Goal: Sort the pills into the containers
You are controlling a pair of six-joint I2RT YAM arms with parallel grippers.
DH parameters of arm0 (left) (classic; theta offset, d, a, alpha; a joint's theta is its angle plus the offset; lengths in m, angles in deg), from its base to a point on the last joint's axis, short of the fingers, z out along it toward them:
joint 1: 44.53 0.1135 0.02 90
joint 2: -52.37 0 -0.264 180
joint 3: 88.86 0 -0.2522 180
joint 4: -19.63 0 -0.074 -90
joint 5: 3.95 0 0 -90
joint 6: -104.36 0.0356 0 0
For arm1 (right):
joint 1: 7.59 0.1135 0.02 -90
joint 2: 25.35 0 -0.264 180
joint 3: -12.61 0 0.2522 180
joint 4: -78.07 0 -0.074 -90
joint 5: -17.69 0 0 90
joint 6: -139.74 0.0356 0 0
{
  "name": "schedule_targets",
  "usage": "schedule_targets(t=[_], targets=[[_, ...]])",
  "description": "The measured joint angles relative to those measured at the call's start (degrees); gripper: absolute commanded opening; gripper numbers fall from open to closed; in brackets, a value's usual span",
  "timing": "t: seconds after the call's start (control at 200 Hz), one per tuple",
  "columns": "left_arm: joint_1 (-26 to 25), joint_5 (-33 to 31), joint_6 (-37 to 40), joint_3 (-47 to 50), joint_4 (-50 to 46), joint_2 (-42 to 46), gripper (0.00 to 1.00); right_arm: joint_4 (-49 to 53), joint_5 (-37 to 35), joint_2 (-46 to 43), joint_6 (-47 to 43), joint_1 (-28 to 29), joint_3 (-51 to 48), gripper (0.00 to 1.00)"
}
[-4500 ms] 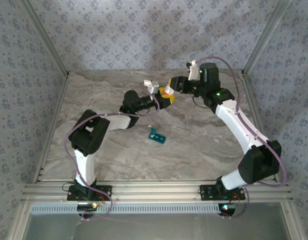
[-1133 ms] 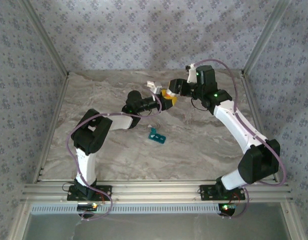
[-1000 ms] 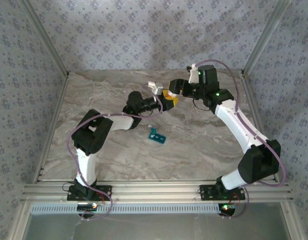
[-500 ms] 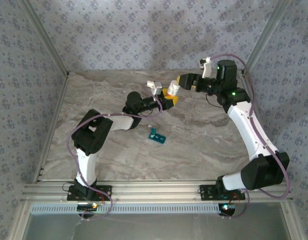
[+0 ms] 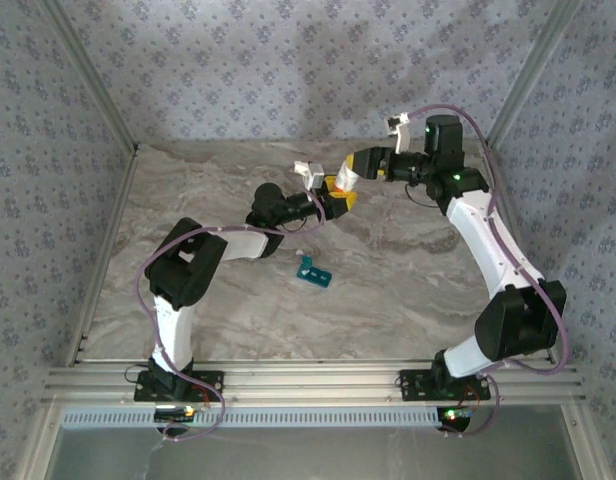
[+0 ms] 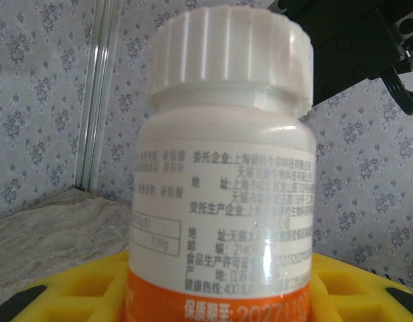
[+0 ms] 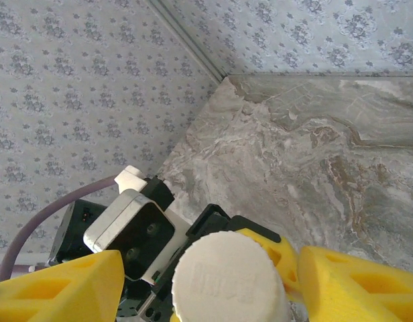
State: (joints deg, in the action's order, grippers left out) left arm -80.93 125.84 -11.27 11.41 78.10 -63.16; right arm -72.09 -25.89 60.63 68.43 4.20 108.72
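Observation:
A white bottle (image 6: 223, 181) with a ribbed cap and an orange band stands upright in my left gripper (image 6: 220, 295), which is shut on its lower body; from above the bottle (image 5: 345, 181) is raised over the back of the table, with the left gripper (image 5: 336, 200) below it. My right gripper (image 7: 210, 285) is open, its yellow fingers (image 7: 357, 282) on either side of the white cap (image 7: 228, 278), with a gap on the left. The right gripper (image 5: 356, 171) reaches in from the right. The teal containers (image 5: 314, 270) lie mid-table, one lid up. The pills are out of view.
The marble table (image 5: 418, 290) is walled by patterned cloth with metal posts at the back corners (image 5: 513, 90). The left arm's wrist camera housing (image 7: 129, 231) sits up and to the left of the cap in the right wrist view.
My right gripper left the cap, drew back to the right, then edged back to the cap. The left gripper kept the bottle still.

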Motion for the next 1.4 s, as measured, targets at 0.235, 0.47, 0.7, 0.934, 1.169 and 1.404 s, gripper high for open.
schedule_targets(t=[0.235, 0.47, 0.7, 0.934, 1.169, 1.404], targets=[[0.0, 0.0, 0.0, 0.0, 0.0, 0.0, 0.00, 0.0, -0.1, 0.7, -0.4, 0.7, 0.1, 0.62], [0.0, 0.0, 0.0, 0.0, 0.0, 0.0, 0.00, 0.1, -0.4, 1.0, -0.7, 0.9, 0.1, 0.58], [0.0, 0.0, 0.0, 0.0, -0.1, 0.0, 0.00, 0.5, -1.6, 1.0, -1.3, 1.3, 0.1, 0.53], [0.0, 0.0, 0.0, 0.0, -0.1, 0.0, 0.00, 0.9, -3.8, 1.0, -1.7, 2.0, 0.1, 0.48], [0.1, 0.0, 0.0, 0.0, -0.4, 0.0, 0.00, 1.9, -10.1, -0.1, -3.7, 4.2, 0.0, 0.54], [0.0, 0.0, 0.0, 0.0, -0.4, 0.0, 0.00, 3.4, -12.7, -2.0, -5.1, 5.3, -0.2, 0.76]])
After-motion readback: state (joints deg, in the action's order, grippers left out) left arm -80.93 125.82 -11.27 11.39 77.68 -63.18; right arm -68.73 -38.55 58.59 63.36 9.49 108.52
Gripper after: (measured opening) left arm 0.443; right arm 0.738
